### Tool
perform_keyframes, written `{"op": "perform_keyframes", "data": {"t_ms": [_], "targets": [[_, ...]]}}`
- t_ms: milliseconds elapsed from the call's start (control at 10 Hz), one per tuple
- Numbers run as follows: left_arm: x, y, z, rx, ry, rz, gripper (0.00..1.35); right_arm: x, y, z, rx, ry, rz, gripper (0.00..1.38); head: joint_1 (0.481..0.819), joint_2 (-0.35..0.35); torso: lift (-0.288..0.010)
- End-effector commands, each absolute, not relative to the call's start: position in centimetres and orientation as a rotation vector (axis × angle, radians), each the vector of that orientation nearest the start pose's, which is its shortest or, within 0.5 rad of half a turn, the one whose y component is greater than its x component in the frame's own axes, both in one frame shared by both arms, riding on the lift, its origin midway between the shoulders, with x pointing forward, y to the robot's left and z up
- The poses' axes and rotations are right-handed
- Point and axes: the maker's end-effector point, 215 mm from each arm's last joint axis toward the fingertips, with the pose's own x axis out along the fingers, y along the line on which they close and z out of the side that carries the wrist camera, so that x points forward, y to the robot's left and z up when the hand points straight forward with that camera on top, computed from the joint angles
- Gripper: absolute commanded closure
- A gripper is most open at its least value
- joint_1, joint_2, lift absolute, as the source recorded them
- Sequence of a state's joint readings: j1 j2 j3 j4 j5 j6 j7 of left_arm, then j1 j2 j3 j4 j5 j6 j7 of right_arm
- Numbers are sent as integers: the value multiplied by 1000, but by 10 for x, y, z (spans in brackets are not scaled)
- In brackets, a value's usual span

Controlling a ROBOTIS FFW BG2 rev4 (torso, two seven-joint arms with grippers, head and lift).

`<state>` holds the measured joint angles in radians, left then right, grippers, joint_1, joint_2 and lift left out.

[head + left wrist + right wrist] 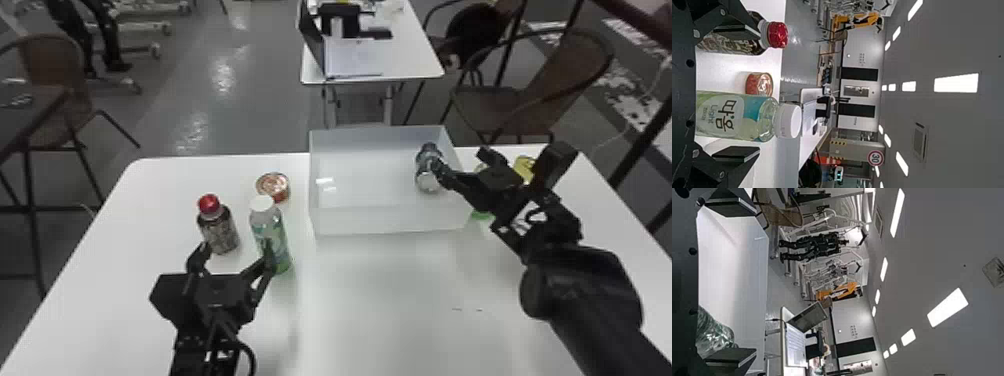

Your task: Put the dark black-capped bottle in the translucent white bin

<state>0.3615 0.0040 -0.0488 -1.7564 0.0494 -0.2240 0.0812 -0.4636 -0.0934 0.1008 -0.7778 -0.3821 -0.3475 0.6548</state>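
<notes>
"While the right wrist view has the right gripper (754, 282) spread, what's the hazard?"
"There's a clear plastic bottle (713, 333) near one finger; a sideways swing could bump it."
"In the head view?"
"The black-capped bottle (425, 159) is inside the translucent white bin (390, 220), just beside the right gripper's fingertip; a hasty withdrawal might snag it."
"Left wrist view?"
"The left gripper (758, 93) has its fingers apart, a white-capped drink bottle (756, 117) between them; any drift could topple it."

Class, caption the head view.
Bottle in the translucent bin; red-capped bottle, white-capped bottle and tin outside it.
</notes>
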Motion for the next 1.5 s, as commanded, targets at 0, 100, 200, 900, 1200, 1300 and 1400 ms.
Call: {"op": "perform_keyframes", "data": {"t_ms": [0,100,200,900,1200,1300,1400], "targets": [[475,222,-367,-66,-44,48,259,656,-136,-334,241,-93,600,39,695,67,-94],[475,221,-368,-66,-42,47,257,647,-126,-326,224,-96,613,39,695,74,-94],[474,221,-368,-67,-44,47,256,635,-123,-319,196,-100,586,41,695,83,-94],[474,220,-364,-67,-53,44,256,519,-187,-342,133,6,347,85,695,46,-94],[472,220,-366,-61,-47,42,256,478,-195,-386,101,129,278,84,695,38,-94],[472,219,-366,-63,-48,41,256,472,-199,-384,90,128,247,88,695,34,-94],[473,217,-366,-62,-42,37,256,467,-201,-377,81,106,224,90,695,25,-94]]}}
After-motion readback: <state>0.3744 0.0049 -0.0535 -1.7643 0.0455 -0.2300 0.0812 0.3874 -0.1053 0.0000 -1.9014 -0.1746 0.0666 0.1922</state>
